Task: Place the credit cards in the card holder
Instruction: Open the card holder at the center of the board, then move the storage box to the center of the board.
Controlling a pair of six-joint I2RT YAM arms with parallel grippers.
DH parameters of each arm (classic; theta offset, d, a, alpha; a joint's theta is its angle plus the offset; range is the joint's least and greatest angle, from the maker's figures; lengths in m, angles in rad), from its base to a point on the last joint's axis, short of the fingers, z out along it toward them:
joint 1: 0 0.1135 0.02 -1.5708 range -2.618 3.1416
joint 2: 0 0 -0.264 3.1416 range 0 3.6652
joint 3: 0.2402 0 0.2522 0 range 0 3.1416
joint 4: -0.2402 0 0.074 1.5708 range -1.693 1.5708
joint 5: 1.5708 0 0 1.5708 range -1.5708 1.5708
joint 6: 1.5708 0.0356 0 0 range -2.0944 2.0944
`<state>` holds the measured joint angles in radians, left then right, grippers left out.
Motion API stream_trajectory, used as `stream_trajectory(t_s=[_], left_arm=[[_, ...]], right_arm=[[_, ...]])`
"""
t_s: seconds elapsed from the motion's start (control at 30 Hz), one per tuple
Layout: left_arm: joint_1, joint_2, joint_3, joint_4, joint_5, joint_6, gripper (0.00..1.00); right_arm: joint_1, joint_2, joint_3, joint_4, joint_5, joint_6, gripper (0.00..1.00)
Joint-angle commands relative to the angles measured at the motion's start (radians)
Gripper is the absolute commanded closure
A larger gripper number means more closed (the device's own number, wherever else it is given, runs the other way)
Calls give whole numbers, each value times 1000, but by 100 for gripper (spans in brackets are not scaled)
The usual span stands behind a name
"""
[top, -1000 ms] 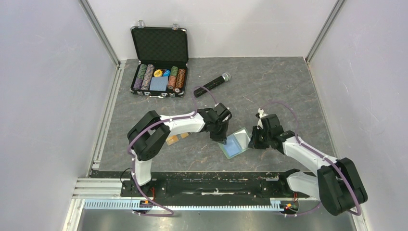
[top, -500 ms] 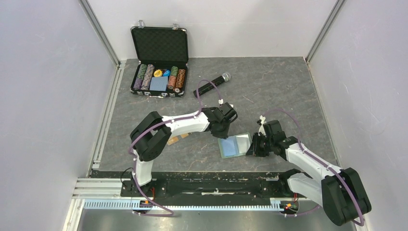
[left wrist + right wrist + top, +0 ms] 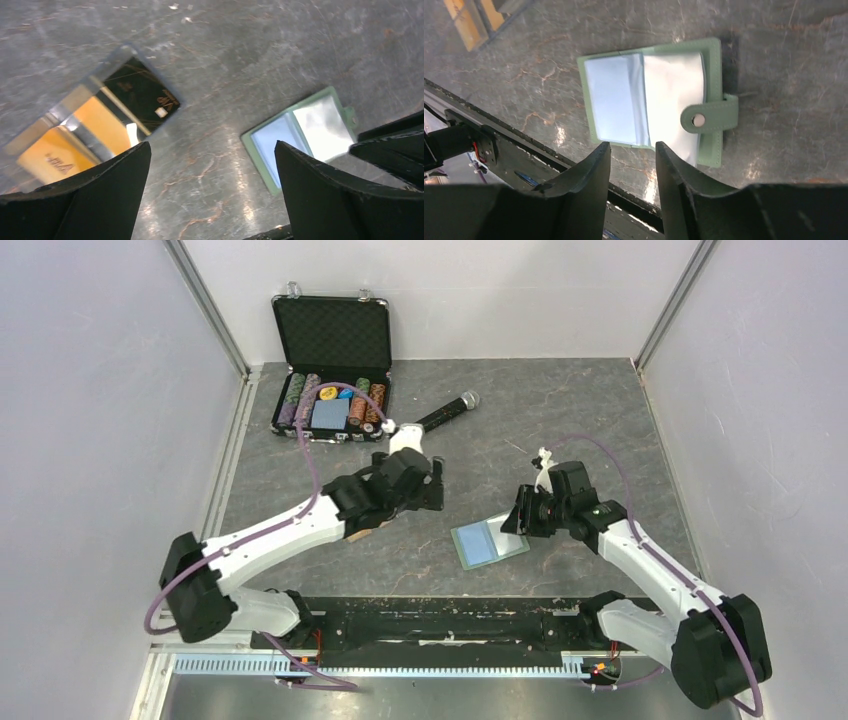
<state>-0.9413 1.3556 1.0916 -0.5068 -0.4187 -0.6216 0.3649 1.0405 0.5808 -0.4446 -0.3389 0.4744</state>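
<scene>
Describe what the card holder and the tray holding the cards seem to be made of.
Card holder: probably faux leather, matte sage green; shiny metal-looking snap; glossy pale sleeves inside look plastic. Tray: clear hard plastic, perhaps acrylic; cards show through it, rim glints.

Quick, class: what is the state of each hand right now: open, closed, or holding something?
Left hand: open wide, holding nothing.
Right hand: open by a narrow gap, holding nothing.
</scene>
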Motion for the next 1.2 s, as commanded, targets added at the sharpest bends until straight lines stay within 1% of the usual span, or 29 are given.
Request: stream_trajectory(t_s=[0.0,0.07,0.1,0.2,0.27,0.4,0.5,0.6,0.77,0.87,1.0,1.1,1.17], left_arm=[[48,-115,-71,-45,-111,-51,0],[110,-171,-105,-55,-28,-57,0],[159,-201,-128,-54,24,-62,0],[307,-274,-204,-15,251,-70,0],[374,-307,-250,5,341,-81,0],[437,-308,-278,10,508,-85,0],[455,-294,-290,16,589,-100,0],[465,-289,-304,18,616,-115,0],[475,-292,-308,-14,625,-98,1],[478,-287,-297,-48,623,-77,2],[479,-277,-278,-91,609,-37,3],[483,-273,-262,-113,593,-15,3],[484,-267,-254,-120,588,-7,4]], right_arm=[[12,30,81,10,-19,-22,57],[22,50,97,26,-29,-16,55],[28,64,108,36,-32,-14,53],[62,125,149,76,-38,-1,49],[95,182,190,97,-40,1,45],[162,329,292,165,-70,27,39],[212,468,398,211,-96,52,35],[256,603,541,212,-101,54,34],[299,798,749,186,-85,58,35],[304,883,864,110,-24,23,40],[308,983,986,-8,38,-42,51],[313,1008,1002,-26,32,-66,59],[318,1006,983,-19,15,-67,62]])
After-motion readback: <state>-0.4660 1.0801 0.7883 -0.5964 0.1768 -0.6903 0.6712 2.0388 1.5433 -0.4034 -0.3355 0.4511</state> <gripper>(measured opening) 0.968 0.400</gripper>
